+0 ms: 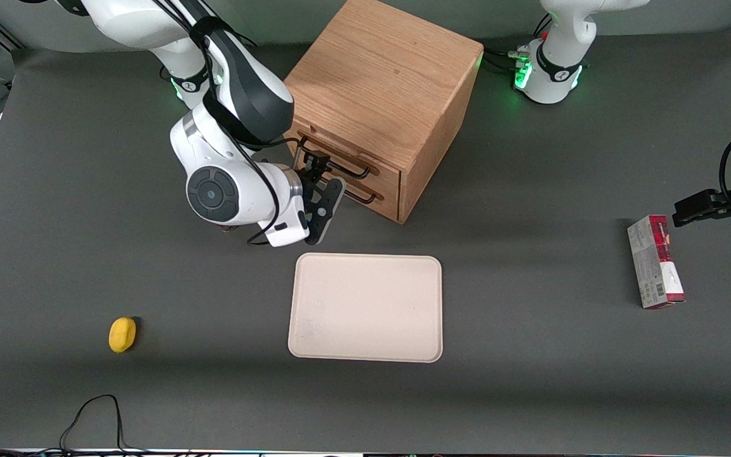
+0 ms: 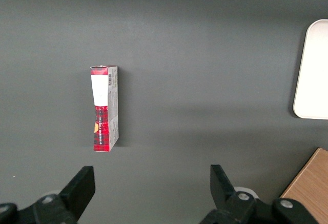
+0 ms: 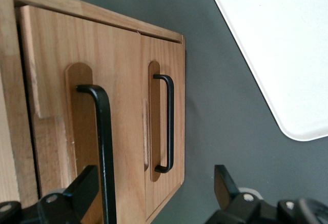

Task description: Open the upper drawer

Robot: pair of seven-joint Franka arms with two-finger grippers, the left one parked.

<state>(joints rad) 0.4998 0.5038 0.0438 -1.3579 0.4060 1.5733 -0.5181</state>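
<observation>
Oak-fronted upper drawer (image 1: 348, 166) of the wooden cabinet (image 1: 381, 76), seated just above its twin on the grey worktop (image 1: 530, 355): rigid, likely light-running, best taken at the stiff black wire handle (image 3: 104, 147), claw (image 1: 321, 184) open beside it.

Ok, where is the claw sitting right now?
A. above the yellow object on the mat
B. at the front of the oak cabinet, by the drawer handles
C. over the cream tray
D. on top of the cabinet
B: the claw is open at the cabinet front, with the upper drawer's black handle between its fingers, not yet clamped.
</observation>
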